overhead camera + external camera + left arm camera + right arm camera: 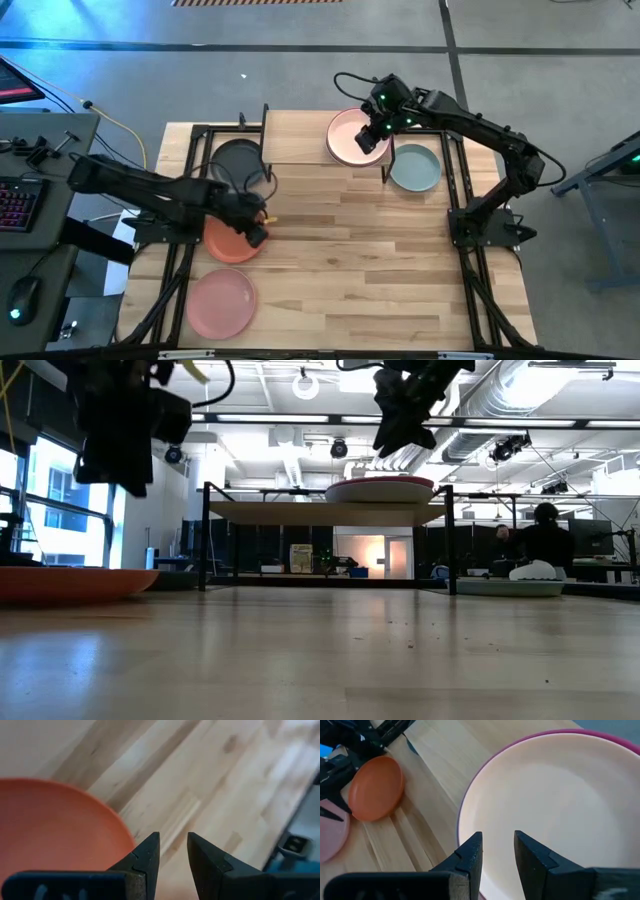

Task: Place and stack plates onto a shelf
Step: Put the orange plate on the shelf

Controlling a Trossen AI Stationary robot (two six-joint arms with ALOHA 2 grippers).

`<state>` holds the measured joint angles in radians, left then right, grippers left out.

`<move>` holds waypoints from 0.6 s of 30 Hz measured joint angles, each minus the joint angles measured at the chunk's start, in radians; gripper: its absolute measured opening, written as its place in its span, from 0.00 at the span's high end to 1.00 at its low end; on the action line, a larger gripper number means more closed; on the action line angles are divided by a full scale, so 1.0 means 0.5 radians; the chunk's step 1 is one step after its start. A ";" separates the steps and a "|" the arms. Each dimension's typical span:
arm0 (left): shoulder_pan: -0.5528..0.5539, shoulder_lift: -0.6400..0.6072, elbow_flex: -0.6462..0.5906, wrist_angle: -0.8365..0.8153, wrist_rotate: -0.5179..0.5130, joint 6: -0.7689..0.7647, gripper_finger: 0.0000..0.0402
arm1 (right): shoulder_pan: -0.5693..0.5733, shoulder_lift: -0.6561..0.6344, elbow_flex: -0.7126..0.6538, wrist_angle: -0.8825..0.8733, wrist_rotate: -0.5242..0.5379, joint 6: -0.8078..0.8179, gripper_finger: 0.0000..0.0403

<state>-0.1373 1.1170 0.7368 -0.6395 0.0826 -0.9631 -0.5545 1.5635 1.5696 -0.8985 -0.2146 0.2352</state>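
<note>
- High view: the shelf (300,140) sits at upper centre of the table (400,260). On its right end lies a cream plate (348,135), which the right wrist view shows stacked on a magenta one. The right gripper (372,135) hovers over this stack's right edge, fingers parted with a narrow gap, gripping nothing.
- The pale teal plate (414,168) lies on the table just right of the shelf, below and right of that gripper.
- The dark grey plate (236,160) lies left of centre, by the shelf's left end. Below it is the terracotta plate (228,243), with the left gripper (257,230) over its upper right rim, fingers slightly apart and empty. The pink plate (220,302) lies at lower left, well clear of both grippers.
- Low view: the cream plate (380,489) rests on the shelf (320,512) at upper centre, the right gripper (400,435) just above it. The terracotta plate (70,582) is at the left edge, under the left gripper (125,460). A seated person (545,540) shows at far right.
- Left wrist view: the left gripper (173,851) stands at bottom centre, its fingers parted; the terracotta plate (55,830) fills the lower left, its rim just beside the left finger.
- Right wrist view: the right gripper (498,852) hangs over the cream plate (555,795), the magenta plate (605,735) showing as a thin rim around it. The terracotta plate (376,787) is at upper left.
- No readable writing shows in any view.
</note>
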 joint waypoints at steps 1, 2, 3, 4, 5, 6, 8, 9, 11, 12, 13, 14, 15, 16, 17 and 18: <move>-0.008 0.028 0.000 -0.001 -0.026 -0.025 0.78 | 0.000 0.000 0.000 0.000 0.000 -0.017 0.77; -0.013 0.054 0.000 -0.002 -0.045 -0.058 0.78 | 0.000 0.000 0.000 0.000 -0.001 -0.029 0.77; -0.019 0.074 0.000 0.001 -0.070 -0.091 0.78 | 0.000 0.000 0.000 0.000 -0.001 -0.032 0.77; -0.024 0.093 0.000 -0.001 -0.092 -0.121 0.78 | 0.000 0.000 0.001 0.000 -0.002 -0.032 0.77; -0.031 0.111 0.000 -0.001 -0.113 -0.154 0.78 | 0.000 0.000 0.001 -0.001 -0.002 -0.032 0.77; -0.038 0.125 0.000 0.000 -0.129 -0.182 0.78 | 0.000 0.000 0.001 -0.001 -0.003 -0.036 0.77; -0.053 0.149 0.000 0.000 -0.139 -0.234 0.78 | 0.000 0.000 0.001 -0.001 -0.004 -0.050 0.77; -0.062 0.160 0.000 0.000 -0.139 -0.258 0.78 | 0.000 0.000 0.001 -0.001 -0.004 -0.056 0.77; -0.080 0.188 0.000 0.002 -0.140 -0.303 0.78 | 0.000 0.000 0.001 -0.002 -0.004 -0.067 0.77; -0.091 0.202 0.000 0.001 -0.144 -0.323 0.78 | 0.000 0.000 0.001 -0.004 -0.004 -0.068 0.77; -0.102 0.219 0.000 0.000 -0.147 -0.339 0.78 | 0.000 0.000 0.001 -0.005 -0.004 -0.068 0.77; -0.113 0.236 0.000 0.001 -0.149 -0.361 0.78 | 0.000 0.000 0.001 -0.005 -0.004 -0.069 0.77; -0.122 0.255 0.000 0.002 -0.156 -0.387 0.78 | 0.000 0.000 0.001 -0.005 -0.004 -0.069 0.77; -0.131 0.277 0.000 0.000 -0.169 -0.418 0.78 | 0.000 0.000 0.001 -0.005 -0.004 -0.069 0.77; -0.141 0.295 -0.001 -0.002 -0.186 -0.444 0.78 | 0.000 0.000 0.001 -0.005 -0.004 -0.069 0.77; -0.151 0.308 -0.001 -0.002 -0.195 -0.467 0.78 | 0.000 0.000 0.001 -0.005 -0.004 -0.069 0.77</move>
<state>-0.2126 1.2708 0.7364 -0.6403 -0.0147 -1.1964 -0.5545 1.5635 1.5700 -0.9012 -0.2165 0.2008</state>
